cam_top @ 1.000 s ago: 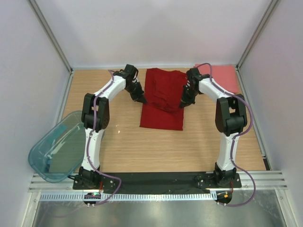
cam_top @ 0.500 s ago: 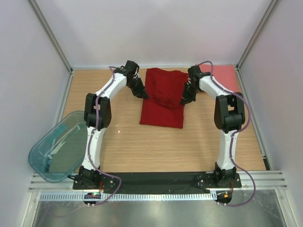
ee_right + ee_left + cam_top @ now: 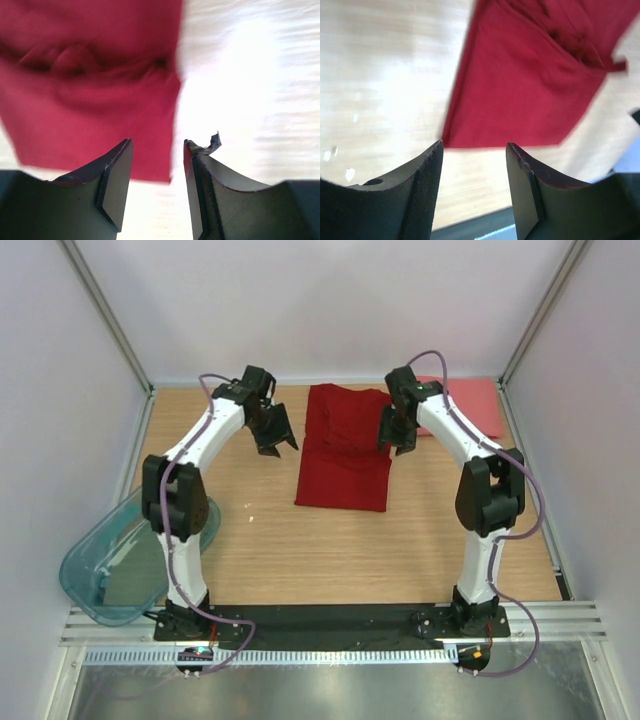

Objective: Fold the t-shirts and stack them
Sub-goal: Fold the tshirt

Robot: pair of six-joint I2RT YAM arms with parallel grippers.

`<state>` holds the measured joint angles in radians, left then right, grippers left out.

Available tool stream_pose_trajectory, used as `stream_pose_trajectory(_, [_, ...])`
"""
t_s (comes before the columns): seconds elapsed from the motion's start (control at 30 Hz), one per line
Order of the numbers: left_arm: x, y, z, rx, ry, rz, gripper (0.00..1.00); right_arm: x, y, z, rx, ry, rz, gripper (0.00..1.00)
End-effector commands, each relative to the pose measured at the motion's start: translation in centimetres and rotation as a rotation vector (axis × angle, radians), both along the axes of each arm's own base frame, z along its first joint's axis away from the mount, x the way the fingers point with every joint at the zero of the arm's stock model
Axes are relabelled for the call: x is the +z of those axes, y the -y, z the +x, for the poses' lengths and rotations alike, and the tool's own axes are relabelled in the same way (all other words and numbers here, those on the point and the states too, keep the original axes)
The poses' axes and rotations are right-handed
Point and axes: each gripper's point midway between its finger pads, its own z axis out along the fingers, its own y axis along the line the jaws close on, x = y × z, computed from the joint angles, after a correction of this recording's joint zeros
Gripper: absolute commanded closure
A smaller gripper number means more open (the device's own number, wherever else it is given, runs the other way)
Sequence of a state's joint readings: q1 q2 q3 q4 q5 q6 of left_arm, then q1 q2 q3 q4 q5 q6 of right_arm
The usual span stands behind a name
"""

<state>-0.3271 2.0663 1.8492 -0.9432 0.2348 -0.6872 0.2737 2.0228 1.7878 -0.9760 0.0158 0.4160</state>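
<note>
The dark red t-shirt [image 3: 345, 450] lies flat at the middle back of the table, folded to a long rectangle, with a rumpled band across its upper half [image 3: 535, 80] [image 3: 95, 85]. A salmon-pink t-shirt [image 3: 475, 402] lies folded in the far right corner, partly behind the right arm. My left gripper [image 3: 277, 443] hangs open to the left of the red shirt, apart from it, nothing between its fingers [image 3: 474, 146]. Over the shirt's right edge my right gripper [image 3: 397, 443] stands open and empty [image 3: 157, 142].
A translucent teal bin [image 3: 115, 555] sits tilted off the table's left front edge. White walls with metal posts close in the table on three sides. Bare wood [image 3: 330, 550] lies in front of the red shirt.
Both grippers have opened and let go of the red shirt's sides. The left one has drawn away to the left and up; the raised fold has dropped flat.
</note>
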Motion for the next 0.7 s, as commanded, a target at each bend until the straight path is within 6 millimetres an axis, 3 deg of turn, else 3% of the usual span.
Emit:
stream_pose_trajectory(0.0, [4.7, 0.7, -2.2, -0.070, 0.130, -0.054, 0.47, 0.9, -3.5, -3.3, 0.061, 0.027, -0.040, 0.49])
stream_pose_trajectory(0.03, [3.4, 1.1, -3.9, -0.096, 0.090, -0.051, 0.49, 0.1, -4.6, -3.2, 0.060, 0.033, -0.027, 0.50])
stream_pose_trajectory(0.1, [3.2, 1.8, -5.5, -0.129, 0.086, -0.082, 0.50, -0.9, -5.7, -2.9, 0.029, 0.047, -0.017, 0.53])
stream_pose_trajectory(0.17, [1.9, 2.7, -7.5, -0.161, 0.046, -0.096, 0.52, -1.6, -6.6, -0.9, 0.009, 0.100, -0.011, 0.56])
stream_pose_trajectory(0.27, [1.6, 4.0, -9.1, -0.208, 0.042, -0.113, 0.51, -2.5, -6.9, 1.7, 0.008, 0.138, -0.040, 0.59])
stream_pose_trajectory(0.43, [1.8, 5.9, -9.5, -0.242, 0.049, -0.167, 0.54, -4.4, -6.9, 4.5, 0.032, 0.147, -0.077, 0.63])
stream_pose_trajectory(0.5, [2.2, 6.5, -9.2, -0.247, 0.049, -0.192, 0.55, -4.9, -5.8, 5.8, 0.001, 0.155, -0.101, 0.64])
stream_pose_trajectory(0.67, [1.8, 6.9, -8.4, -0.241, 0.041, -0.191, 0.56, -4.0, -5.1, 8.5, 0.010, 0.204, -0.076, 0.64])
